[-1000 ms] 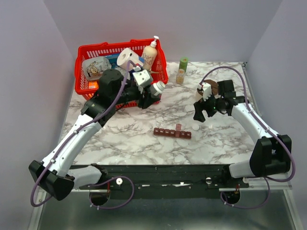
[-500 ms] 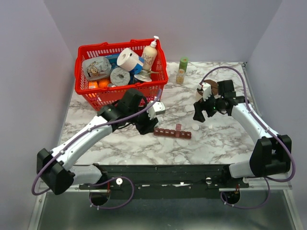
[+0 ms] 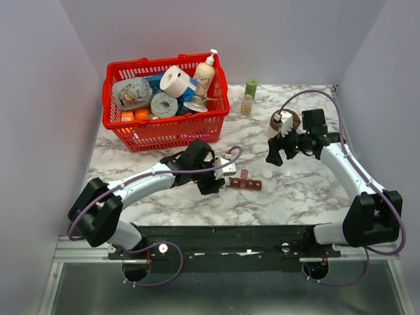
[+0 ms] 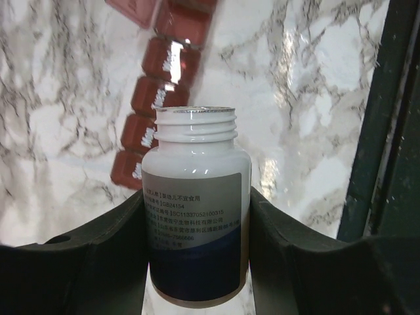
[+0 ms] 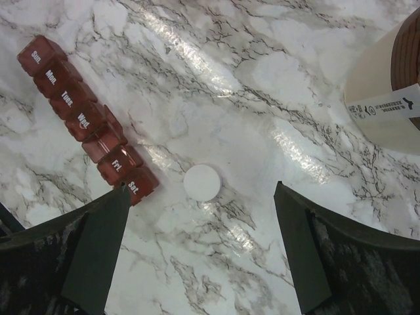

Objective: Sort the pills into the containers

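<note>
Okay, we see left claw (image 4: 195, 223) clamped on an uncapped white bottle (image 4: 195, 170), mouth over the left end of the containers (image 5: 88, 118) on the marble desk (image 3: 295, 190). Right claw (image 3: 273, 156) is spread apart above a white cap (image 5: 201, 182) just beside the Sat. end, with a cream tub (image 5: 380, 98) near.

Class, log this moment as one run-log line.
left gripper: shut on uncapped bottle near container strip | right gripper: open above white cap
</note>
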Controlling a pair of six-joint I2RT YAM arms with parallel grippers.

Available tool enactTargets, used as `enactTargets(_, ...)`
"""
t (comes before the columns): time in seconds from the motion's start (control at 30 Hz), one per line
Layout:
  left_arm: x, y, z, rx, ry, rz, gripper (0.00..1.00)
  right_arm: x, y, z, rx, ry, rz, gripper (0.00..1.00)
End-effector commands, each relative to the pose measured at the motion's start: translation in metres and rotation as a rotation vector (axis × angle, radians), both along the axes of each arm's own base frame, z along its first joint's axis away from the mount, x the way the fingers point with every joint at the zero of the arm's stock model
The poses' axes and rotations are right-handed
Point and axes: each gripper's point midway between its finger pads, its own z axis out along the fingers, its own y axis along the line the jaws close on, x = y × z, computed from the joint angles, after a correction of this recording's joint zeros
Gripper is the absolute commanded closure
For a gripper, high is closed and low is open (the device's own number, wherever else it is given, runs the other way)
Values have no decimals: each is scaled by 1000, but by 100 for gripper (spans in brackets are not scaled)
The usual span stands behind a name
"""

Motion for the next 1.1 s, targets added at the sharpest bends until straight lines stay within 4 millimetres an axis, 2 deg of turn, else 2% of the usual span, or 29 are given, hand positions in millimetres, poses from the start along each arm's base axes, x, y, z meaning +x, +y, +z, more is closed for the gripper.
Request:
enactTargets(0.0, 16, -40, 12, -97, -121, -89, 100, -3, -1, -1, 12, 14, 2, 0)
enactTargets(0.07, 15, -42, -2, -49, -86, -98, 100, -2, -7, -4, -1, 23, -20, 0)
enactTargets(0.17, 17, -48, -10, -20, -80, -116, 100, 1, -15, -4, -1, 33, -55, 0)
enactTargets(0.33, 19, -56, -11, 10, -62, -128, 100, 7, -33, -4, 19, 51, -132, 0)
enactTargets(0.37, 15, -55, -17, 39, -42, -133, 100, 7, -35, -4, 21, 52, -137, 0)
enactTargets(0.43, 19, -59, -12, 55, -42, -128, 100, 7, -35, -4, 25, 56, -137, 0)
enactTargets(0.47, 16, -56, -19, 86, -11, -124, 100, 6, -35, -5, 26, 59, -135, 0)
enactTargets(0.67, 8, -58, -26, 150, 31, -135, 100, 6, -45, -3, 35, 58, -158, 0)
enactTargets(1.07, 14, -58, -28, 243, 48, -108, 100, 2, -50, -3, 49, 66, -154, 0)
